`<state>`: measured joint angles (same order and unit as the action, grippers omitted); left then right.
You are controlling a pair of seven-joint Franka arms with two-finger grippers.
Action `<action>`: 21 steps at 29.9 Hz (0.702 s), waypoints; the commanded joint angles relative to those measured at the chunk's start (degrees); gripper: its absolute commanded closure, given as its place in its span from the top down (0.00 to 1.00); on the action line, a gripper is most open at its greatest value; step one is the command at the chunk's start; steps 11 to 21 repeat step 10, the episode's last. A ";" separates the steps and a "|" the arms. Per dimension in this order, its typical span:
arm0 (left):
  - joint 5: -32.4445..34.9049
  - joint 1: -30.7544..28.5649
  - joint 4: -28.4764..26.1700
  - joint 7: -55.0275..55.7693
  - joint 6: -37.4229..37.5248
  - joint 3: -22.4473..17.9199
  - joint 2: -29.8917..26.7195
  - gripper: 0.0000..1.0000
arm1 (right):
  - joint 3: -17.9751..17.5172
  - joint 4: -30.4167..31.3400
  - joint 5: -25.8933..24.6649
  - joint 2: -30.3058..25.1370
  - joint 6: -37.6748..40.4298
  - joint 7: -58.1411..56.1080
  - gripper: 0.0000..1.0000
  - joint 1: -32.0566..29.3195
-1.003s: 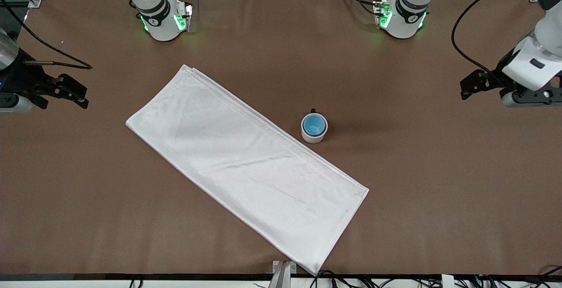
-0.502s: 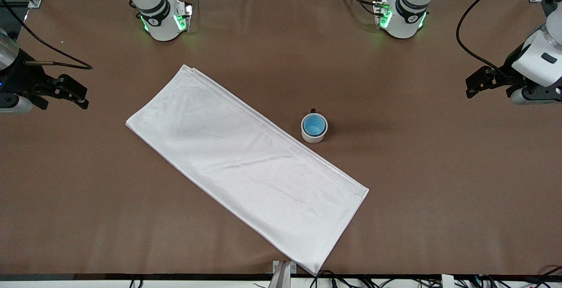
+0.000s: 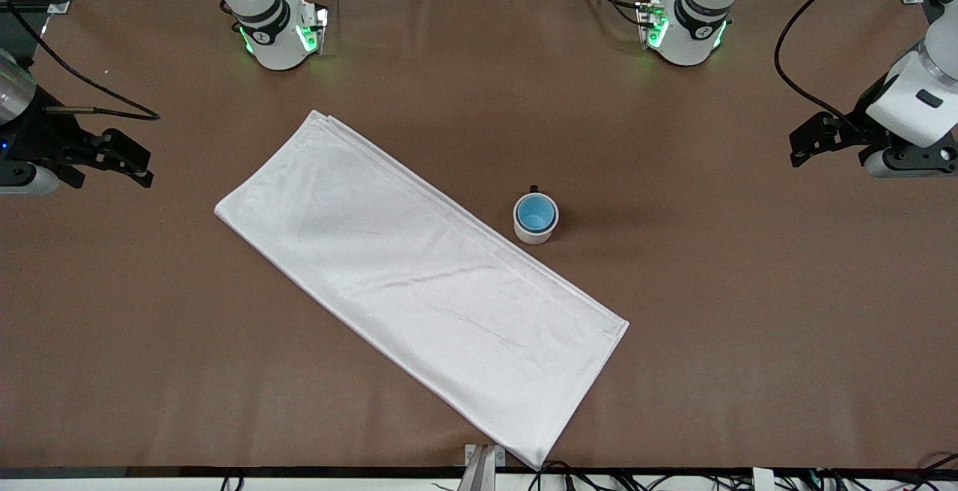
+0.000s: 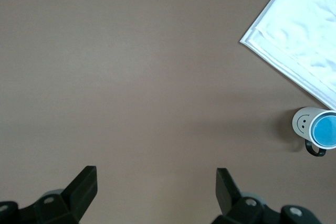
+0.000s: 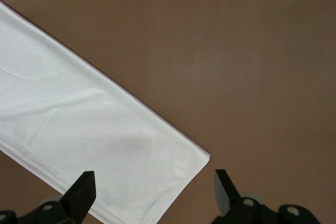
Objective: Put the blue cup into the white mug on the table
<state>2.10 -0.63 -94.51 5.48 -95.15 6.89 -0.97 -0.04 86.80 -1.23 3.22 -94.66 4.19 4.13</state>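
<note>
The blue cup point(image 3: 536, 212) sits inside the white mug point(image 3: 535, 230), which stands upright on the brown table point(image 3: 748, 289) beside the white cloth. The mug's dark handle points toward the robot bases. In the left wrist view the mug point(image 4: 303, 121) shows a smiley face, with the blue cup point(image 4: 324, 131) in it. My left gripper point(image 3: 802, 148) is open and empty, up over the table at the left arm's end, well away from the mug. My right gripper point(image 3: 135, 163) is open and empty over the right arm's end.
A large folded white cloth point(image 3: 419, 281) lies diagonally across the middle of the table and reaches its front edge. It also shows in the left wrist view point(image 4: 299, 30) and the right wrist view point(image 5: 89, 129). Both arm bases stand along the table's edge farthest from the front camera.
My left gripper has barely moved. The cup, mug, cloth and right arm have not moved.
</note>
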 commanded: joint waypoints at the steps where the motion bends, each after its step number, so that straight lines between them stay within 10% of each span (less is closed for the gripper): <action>1: -1.40 0.02 1.79 -1.26 1.54 -0.04 0.71 1.00 | -0.40 1.97 -0.17 -1.72 -0.97 -0.67 1.00 -0.53; 21: -1.40 0.10 1.79 -0.82 1.54 0.14 0.71 1.00 | -0.40 1.97 -0.17 -1.72 -0.88 -0.67 1.00 -0.44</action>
